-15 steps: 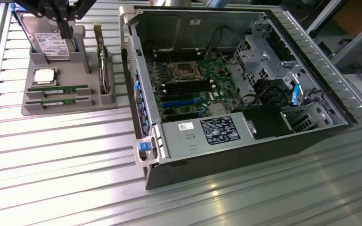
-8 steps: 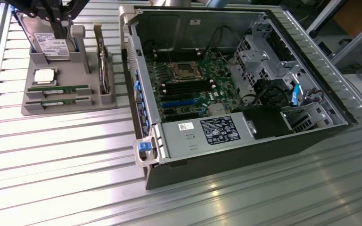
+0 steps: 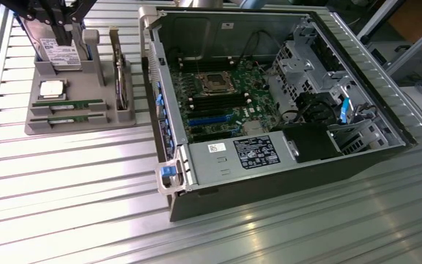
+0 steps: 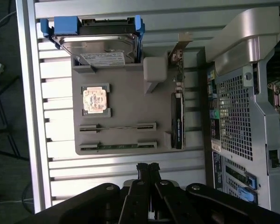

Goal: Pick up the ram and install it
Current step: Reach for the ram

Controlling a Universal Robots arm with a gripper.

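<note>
In the wrist view the gripper (image 4: 148,169) hangs above the table (image 4: 130,179), just off the edge of the grey tray (image 4: 130,93). Its two fingertips are together and hold nothing. The ram (image 4: 116,146) lies on its thin edge in the tray slot nearest to the fingertips, and a second stick (image 4: 116,126) of the same kind lies just beside it, parallel. Behind these come the processor chip (image 4: 94,99) and then the hard drive (image 4: 95,44). In the exterior view the tray sits at about ten o'clock, with both sticks along its six o'clock side and the hard drive at its twelve o'clock end, where the dark links of the gripper hang over it. The open computer case (image 3: 270,181) fills the middle and the three o'clock side, well apart from the sticks, and its black memory slots (image 3: 222,103) lie near the centre, just at six o'clock of the processor socket (image 3: 215,82). I judge that the work is at the approach for the pick, with nothing grasped yet. To do it well, the fingers should open only a little, because the neighbour stick is so close. They should come down at the middle of the stick, between the tray's end holders, and close on its two flat faces. I think a straight lift is best, since a tilt may jam the stick in its slot.
</note>
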